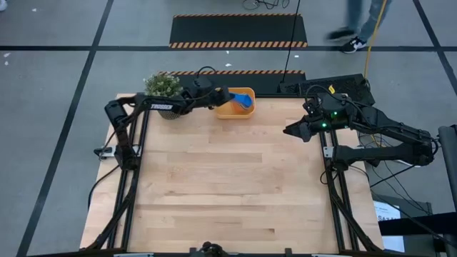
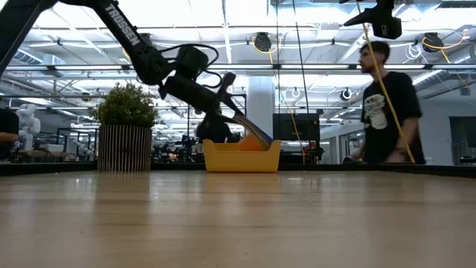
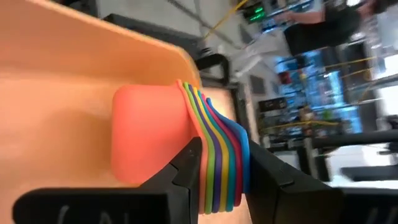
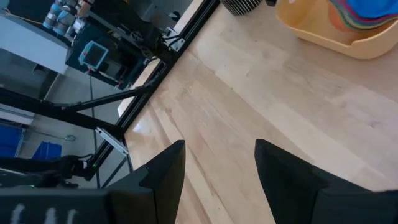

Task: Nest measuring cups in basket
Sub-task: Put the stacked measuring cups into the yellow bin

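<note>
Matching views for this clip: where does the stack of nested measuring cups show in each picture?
High view: stack of nested measuring cups inside the basket at the table's far edge, at the left pincer.
Low view: only an orange bit above the basket rim, centre.
Left wrist view: centre, layered handles clamped between the fingers.
Right wrist view: top right corner, in the basket.
Shared landmark: the basket.

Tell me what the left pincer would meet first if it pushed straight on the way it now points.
Probably the basket. The left pincer is shut on the nested measuring cups and points into the basket, so its orange inner wall or floor lies just beyond the red cup; how much gap remains is unclear.
</note>
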Robot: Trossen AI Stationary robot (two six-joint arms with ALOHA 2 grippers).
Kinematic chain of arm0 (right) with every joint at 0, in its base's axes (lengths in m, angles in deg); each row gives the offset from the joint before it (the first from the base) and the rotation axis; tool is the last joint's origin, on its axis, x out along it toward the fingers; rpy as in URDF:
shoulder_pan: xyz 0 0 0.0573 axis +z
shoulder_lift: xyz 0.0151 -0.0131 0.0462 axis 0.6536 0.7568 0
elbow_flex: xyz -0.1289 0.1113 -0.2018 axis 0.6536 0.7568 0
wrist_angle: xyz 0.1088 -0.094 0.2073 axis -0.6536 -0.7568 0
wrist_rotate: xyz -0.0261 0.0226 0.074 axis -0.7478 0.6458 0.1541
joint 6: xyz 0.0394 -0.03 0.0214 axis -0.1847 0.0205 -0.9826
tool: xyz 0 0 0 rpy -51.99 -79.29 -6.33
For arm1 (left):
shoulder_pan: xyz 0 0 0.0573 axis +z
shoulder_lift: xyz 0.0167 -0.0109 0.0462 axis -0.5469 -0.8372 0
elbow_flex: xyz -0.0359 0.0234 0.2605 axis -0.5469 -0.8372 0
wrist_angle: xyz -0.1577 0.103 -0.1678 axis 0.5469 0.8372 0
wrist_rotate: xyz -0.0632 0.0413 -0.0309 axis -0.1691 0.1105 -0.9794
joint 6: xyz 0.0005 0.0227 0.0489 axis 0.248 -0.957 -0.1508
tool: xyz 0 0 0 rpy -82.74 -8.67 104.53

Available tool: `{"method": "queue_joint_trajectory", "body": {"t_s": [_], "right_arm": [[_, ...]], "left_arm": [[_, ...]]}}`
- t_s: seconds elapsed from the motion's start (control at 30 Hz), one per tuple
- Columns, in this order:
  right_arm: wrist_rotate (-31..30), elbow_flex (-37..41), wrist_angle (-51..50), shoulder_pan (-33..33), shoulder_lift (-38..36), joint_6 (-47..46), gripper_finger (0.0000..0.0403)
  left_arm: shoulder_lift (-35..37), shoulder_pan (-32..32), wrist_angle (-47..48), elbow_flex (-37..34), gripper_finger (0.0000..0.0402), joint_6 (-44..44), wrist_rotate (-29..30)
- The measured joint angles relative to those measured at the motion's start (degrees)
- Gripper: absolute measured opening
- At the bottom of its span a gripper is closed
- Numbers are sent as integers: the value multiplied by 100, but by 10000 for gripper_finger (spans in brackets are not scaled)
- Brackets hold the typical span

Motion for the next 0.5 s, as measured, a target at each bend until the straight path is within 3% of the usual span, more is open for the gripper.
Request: {"method": "queue_joint_trajectory", "body": {"t_s": [0.2,0.5], "right_arm": [[5,0,0,2,-1,-119,185],[20,0,0,2,-1,-162,185]], "left_arm": [[-285,0,-782,2,86,446,18],[-285,7,-558,1,86,420,60]]}}
